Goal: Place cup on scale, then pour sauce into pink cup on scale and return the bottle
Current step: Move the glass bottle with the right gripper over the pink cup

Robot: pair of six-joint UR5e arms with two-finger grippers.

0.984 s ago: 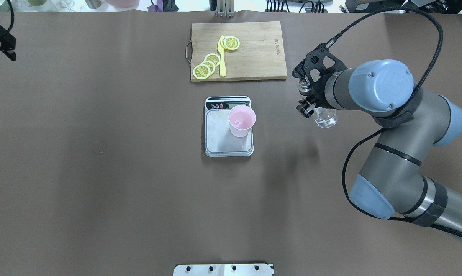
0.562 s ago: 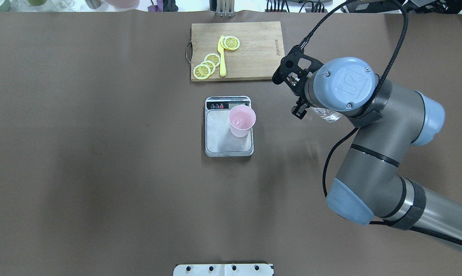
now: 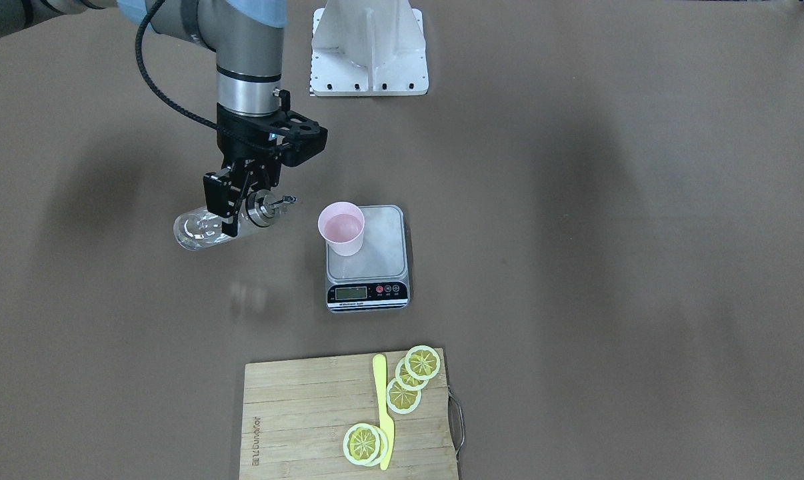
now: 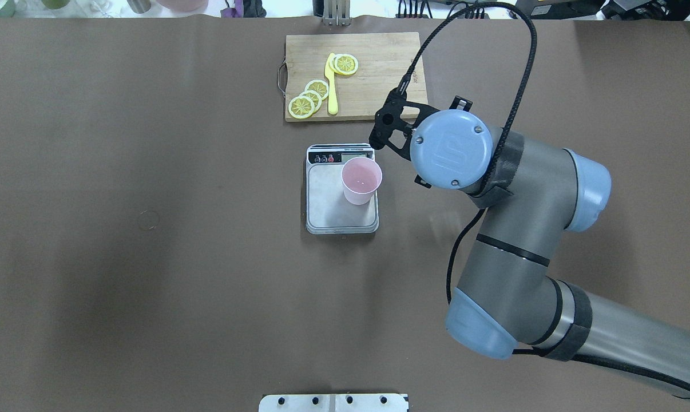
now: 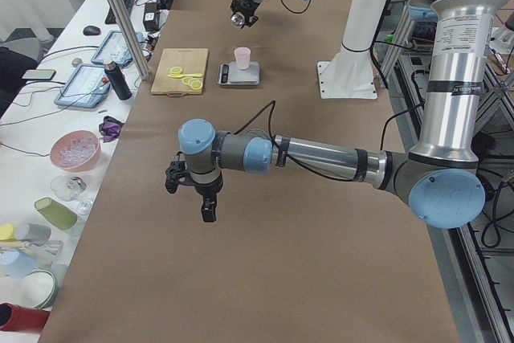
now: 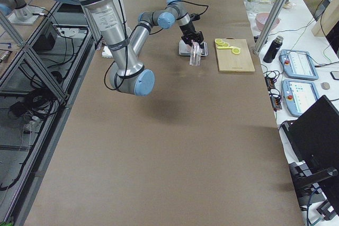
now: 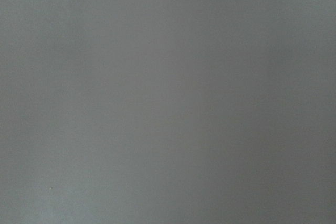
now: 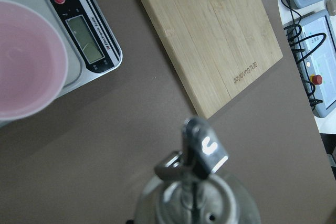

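The pink cup [image 3: 341, 229] stands upright on the far left part of the scale [image 3: 382, 267]; both also show in the overhead view, cup [image 4: 361, 180] and scale [image 4: 328, 200]. My right gripper [image 3: 239, 212] is shut on the clear bottle [image 3: 199, 230], held almost level above the table, metal cap [image 3: 267, 203] pointing at the cup and a short way from its rim. In the right wrist view the cap and spout [image 8: 197, 182] are close up, the cup [image 8: 26, 61] at left. My left gripper [image 5: 205, 198] shows only in the exterior left view; I cannot tell its state.
A wooden cutting board [image 3: 295, 413] with lemon slices [image 3: 405, 383] and a yellow knife [image 3: 382, 407] lies beyond the scale. In the overhead view my right arm's wrist [image 4: 451, 149] hides the gripper and bottle. The robot's white base [image 3: 369, 47] stands at the table's near edge.
My right arm has swung left toward the scale with the bottle in it, tipping it further, to almost level. The left gripper has left the overhead view's upper left.
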